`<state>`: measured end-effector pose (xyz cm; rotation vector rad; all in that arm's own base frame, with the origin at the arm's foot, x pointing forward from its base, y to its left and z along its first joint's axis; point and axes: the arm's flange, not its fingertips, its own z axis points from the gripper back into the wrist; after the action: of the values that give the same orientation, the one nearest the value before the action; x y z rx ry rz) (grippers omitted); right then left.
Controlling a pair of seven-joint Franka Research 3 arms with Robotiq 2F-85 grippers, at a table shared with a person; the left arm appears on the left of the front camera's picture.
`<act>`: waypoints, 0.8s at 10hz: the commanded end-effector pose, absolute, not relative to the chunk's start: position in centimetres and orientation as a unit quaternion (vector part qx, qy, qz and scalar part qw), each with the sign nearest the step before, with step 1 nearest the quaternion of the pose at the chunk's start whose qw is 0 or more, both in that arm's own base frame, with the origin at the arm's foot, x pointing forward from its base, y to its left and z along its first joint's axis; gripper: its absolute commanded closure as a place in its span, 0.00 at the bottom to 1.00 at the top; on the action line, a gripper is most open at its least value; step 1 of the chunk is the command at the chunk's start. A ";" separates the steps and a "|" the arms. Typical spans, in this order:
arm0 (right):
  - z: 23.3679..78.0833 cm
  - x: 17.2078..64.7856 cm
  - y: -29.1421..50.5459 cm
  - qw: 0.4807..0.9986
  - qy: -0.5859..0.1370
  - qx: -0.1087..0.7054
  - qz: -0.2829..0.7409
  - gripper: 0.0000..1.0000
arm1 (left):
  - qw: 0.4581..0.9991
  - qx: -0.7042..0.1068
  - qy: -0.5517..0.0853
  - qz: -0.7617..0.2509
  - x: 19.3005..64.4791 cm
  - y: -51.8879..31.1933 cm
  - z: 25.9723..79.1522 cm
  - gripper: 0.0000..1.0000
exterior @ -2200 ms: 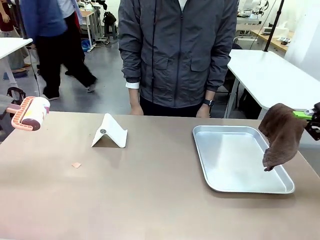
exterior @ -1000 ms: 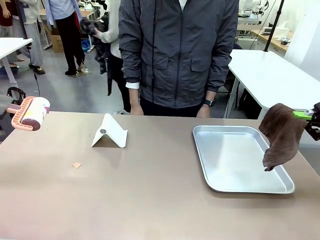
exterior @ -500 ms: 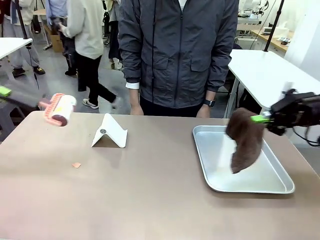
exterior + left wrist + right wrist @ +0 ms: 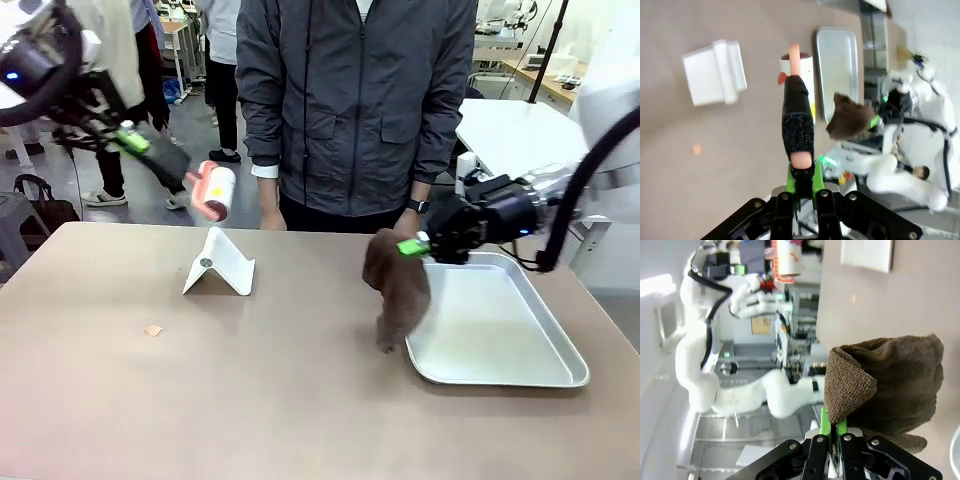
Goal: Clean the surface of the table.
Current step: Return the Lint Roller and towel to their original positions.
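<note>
Left claw (image 4: 137, 141) clamped on lint roller (image 4: 212, 190); right claw (image 4: 413, 246) pinching brown cloth (image 4: 397, 285) above table (image 4: 250, 380).

Bright, even indoor light with soft shadows on the matte brownish-taupe worktop (image 4: 300, 400). The shiny silver rectangular metal tray (image 4: 545, 372) carries pale glare. Motion blur smears the brown cloth (image 4: 397, 285); wrist views bend at their edges.
</note>
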<state>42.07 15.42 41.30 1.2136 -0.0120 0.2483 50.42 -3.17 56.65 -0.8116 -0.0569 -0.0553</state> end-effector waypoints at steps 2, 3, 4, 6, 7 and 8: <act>39.0 45.2 19.9 0.794 -0.107 0.594 0.075 0.96 | 0.935 -0.348 -0.063 -0.006 52.4 -7.6 54.9 0.86; 38.1 46.0 20.5 0.794 -0.118 0.593 0.060 0.96 | 0.936 -0.346 -0.061 -0.010 52.3 -8.7 54.4 0.86; 37.1 46.9 20.6 0.805 -0.116 0.580 0.052 0.96 | 0.937 -0.346 -0.044 -0.019 51.9 -9.4 53.7 0.86; 35.7 48.0 19.5 0.813 -0.096 0.574 0.030 0.96 | 0.936 -0.348 -0.006 -0.046 50.9 -9.1 52.8 0.86; 36.7 46.7 19.7 0.808 -0.100 0.578 0.046 0.96 | 0.927 -0.368 0.026 -0.059 50.4 -8.0 52.9 0.86; 36.7 46.7 19.7 0.808 -0.100 0.578 0.046 0.96 | 0.935 -0.353 -0.024 -0.033 51.9 -10.0 52.3 0.86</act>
<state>47.34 19.36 35.71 1.2280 -0.2046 0.0818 51.23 -9.41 52.08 -0.7370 0.0082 -0.0834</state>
